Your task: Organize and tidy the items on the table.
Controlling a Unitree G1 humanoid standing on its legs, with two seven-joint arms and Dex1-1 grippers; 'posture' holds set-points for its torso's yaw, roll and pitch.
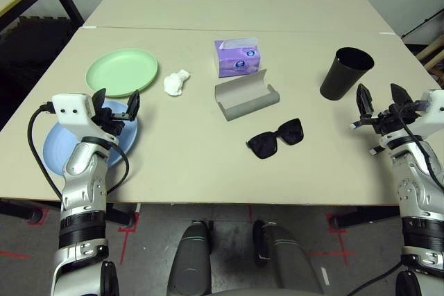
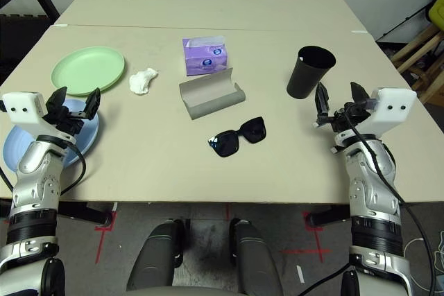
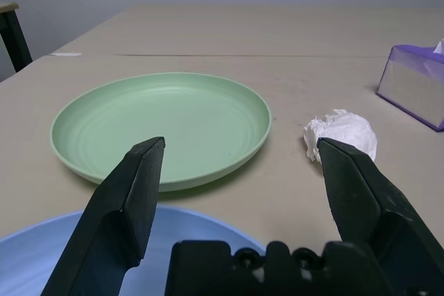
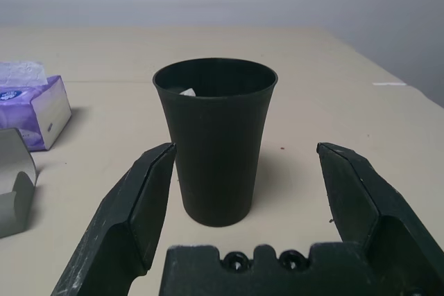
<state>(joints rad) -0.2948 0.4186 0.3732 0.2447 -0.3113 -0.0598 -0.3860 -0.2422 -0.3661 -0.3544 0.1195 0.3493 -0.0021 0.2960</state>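
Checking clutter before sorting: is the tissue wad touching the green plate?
Apart. The left wrist view shows bare table between the tissue wad and the green plate rim.

bare table [image 1: 173, 164] around black sunglasses [image 1: 275, 140]

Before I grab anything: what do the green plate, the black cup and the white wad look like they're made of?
Pale green plate: probably matte plastic or melamine, with a smooth, even colour and faint moulded rings. Tall black cup: likely thin plastic, with a dull sheen. White wad: crumpled tissue paper, soft irregular creases.
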